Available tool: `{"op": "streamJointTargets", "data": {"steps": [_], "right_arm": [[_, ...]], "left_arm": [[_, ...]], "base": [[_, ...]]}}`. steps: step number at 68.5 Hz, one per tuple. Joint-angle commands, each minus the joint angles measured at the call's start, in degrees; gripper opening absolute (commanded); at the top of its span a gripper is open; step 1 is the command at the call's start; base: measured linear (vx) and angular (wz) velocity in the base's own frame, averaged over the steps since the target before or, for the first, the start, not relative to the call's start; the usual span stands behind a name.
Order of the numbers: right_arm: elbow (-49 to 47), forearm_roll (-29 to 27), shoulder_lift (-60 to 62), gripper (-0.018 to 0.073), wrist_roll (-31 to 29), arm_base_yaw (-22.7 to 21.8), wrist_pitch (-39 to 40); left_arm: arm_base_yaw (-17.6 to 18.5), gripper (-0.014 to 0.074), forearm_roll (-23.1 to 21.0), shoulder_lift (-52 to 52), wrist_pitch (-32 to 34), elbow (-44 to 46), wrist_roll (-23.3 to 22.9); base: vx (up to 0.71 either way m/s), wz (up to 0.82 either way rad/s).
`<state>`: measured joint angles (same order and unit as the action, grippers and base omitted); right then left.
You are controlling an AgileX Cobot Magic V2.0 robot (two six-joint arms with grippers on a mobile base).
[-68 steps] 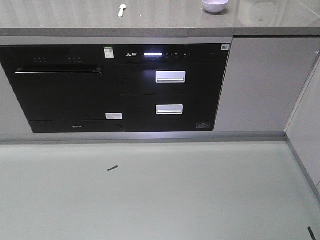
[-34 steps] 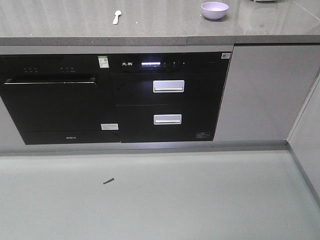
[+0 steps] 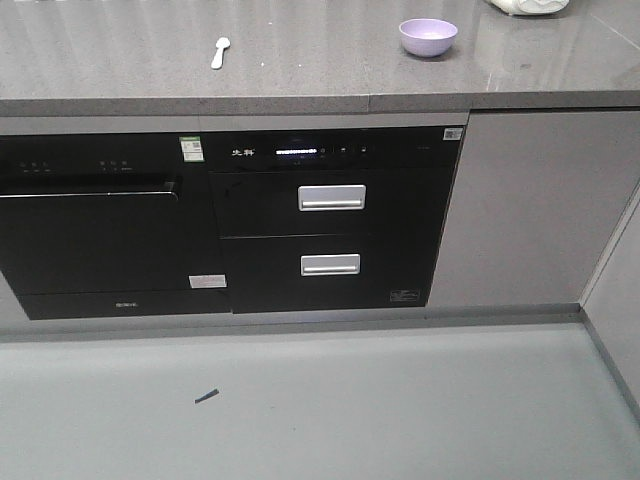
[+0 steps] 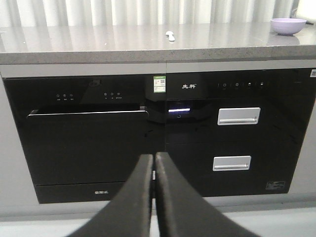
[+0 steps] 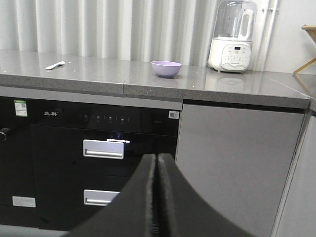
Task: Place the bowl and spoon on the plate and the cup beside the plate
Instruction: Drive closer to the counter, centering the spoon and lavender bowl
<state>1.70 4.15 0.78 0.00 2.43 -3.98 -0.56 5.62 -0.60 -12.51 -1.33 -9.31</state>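
Here the left gripper and right gripper point forward, closed.

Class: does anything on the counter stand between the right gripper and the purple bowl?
Nothing visible does. The bowl sits alone on the counter, with the spoon well left and the blender right. The right gripper, shut, is well short of the counter.

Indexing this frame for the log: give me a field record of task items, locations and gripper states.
bowl: round lavender plastic bowl, upright on grey countertop
spoon: small pale plastic spoon, flat on countertop, left of bowl, apart
plate: not in view
cup: not in view
left gripper: shut, empty
right gripper: shut, empty
other: white blender with clear jar, right of bowl
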Motion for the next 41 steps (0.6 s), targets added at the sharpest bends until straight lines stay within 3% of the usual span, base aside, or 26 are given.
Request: {"op": "streamJointTargets", "data": {"steps": [1, 41], "right_arm": [[0.45, 0.31, 0.37, -0.0006, 0.0, -0.36, 3.98], [0.45, 0.31, 0.37, -0.0006, 0.0, -0.36, 3.98]], "left_arm": [[0.28, -0.0006, -0.07, -0.81, 4.0, 1.02, -0.23], [0.28, -0.0006, -0.07, -0.81, 4.0, 1.02, -0.23]], "base": [[0.21, -0.02], [0.18, -0.01]]}}
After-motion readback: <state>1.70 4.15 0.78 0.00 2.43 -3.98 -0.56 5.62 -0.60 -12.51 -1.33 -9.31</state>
